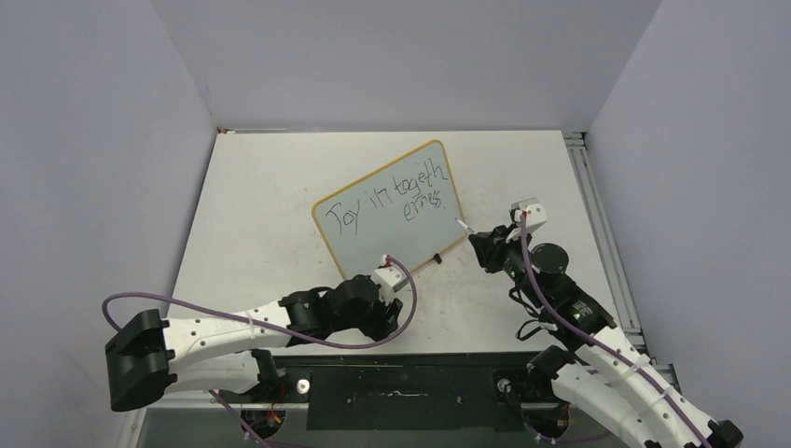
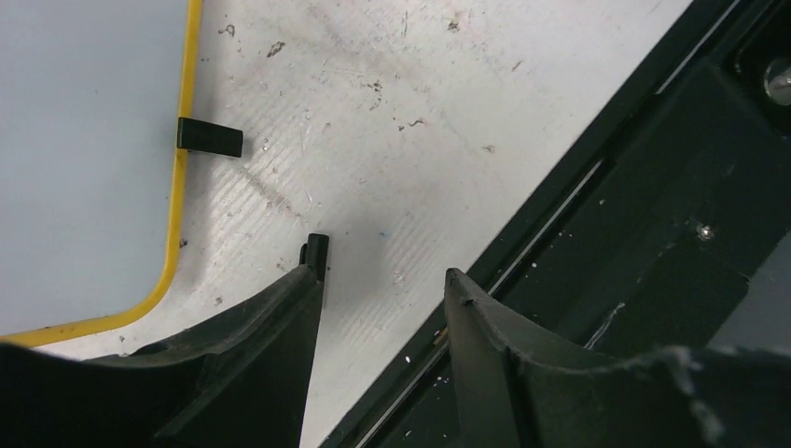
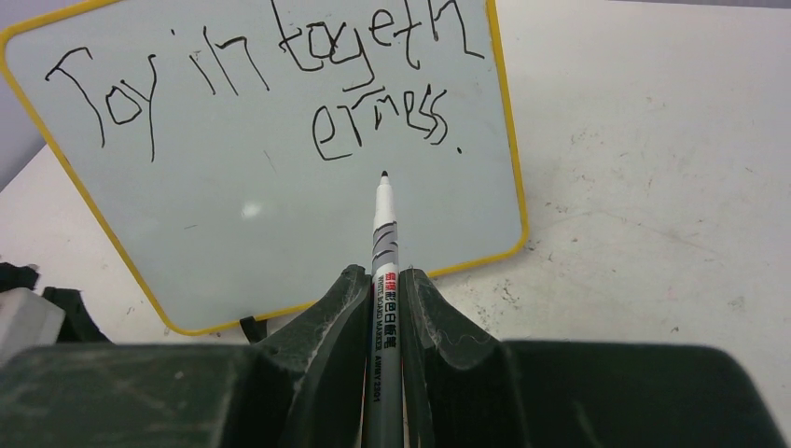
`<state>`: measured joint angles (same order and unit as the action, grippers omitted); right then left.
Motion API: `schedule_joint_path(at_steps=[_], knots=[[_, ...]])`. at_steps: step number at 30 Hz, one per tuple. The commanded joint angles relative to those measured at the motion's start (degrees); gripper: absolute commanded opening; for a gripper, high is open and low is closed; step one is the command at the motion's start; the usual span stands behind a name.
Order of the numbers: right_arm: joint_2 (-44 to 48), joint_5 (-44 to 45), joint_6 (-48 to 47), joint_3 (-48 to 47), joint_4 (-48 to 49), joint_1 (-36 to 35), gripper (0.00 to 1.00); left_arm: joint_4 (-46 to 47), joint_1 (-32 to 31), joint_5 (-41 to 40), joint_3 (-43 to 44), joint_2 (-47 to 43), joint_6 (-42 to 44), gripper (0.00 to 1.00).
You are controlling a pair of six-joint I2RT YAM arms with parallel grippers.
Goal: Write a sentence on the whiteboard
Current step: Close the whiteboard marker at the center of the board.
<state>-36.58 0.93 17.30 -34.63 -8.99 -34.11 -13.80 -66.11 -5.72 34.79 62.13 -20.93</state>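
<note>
My right pincer (image 3: 382,280) pinches a marker (image 3: 383,219), its tip aimed at the whiteboard (image 3: 280,233) just under the sentence (image 3: 280,84) "Joy in togeth / erness". The board sits askew mid-surface (image 3: 653,187). My left pincer (image 2: 382,271) is spread and empty beside its near corner.

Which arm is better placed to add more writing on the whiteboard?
Right. The right hand is shut on the marker, tip aimed at the whiteboard just under the sentence. The left hand holds nothing, beside the board.
</note>
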Motion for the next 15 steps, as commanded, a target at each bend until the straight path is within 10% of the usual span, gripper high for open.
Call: schedule_joint_path(at_steps=[1, 15], knots=[[2.42, -0.49, 0.89, -0.09, 0.36, -0.02, 0.05, 5.57, -1.02, -3.90, 0.27, 3.46, -2.47, 0.49], [3.78, -0.21, 1.07, -0.01, -0.24, -0.07, 0.05, 2.13, -1.31, -6.90, -2.05, 9.99, -5.96, 0.46]])
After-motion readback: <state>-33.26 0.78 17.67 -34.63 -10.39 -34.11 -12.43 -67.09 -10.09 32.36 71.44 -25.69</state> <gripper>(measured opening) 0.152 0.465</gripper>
